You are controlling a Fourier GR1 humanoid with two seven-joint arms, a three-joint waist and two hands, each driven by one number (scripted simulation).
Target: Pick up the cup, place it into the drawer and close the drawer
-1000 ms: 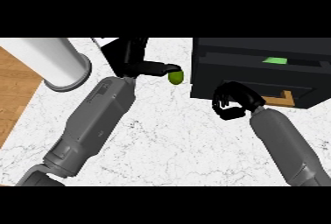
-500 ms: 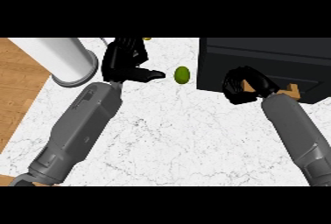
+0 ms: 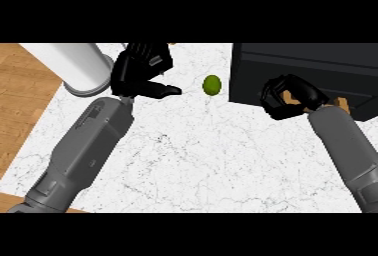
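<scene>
While only the head view is on offer, it shows the key thing pretty well: no cup anywhere that I can spot. The dark drawer unit (image 3: 303, 70) sits far right on the marbled table (image 3: 192, 160), and its front looks pushed in, so my guess is the cup is already inside and the closing step is about done.

Right robot hand (image 3: 289, 96) is nearer to the drawer by a mile, resting right against its near-left front face. Fingers are curled into a loose, open ring, and I can't make out anything held in them. The forearm comes up from the near right, angled a bit leftward toward the drawer.

Left robot hand (image 3: 140, 67) is up at the far left, beside a white cylinder (image 3: 70, 62), fingers relaxed and released, thumb poking right toward a small green oval thing (image 3: 212, 84). That one stands upright, long axis near-to-far, apart from both hands, between them.
</scene>
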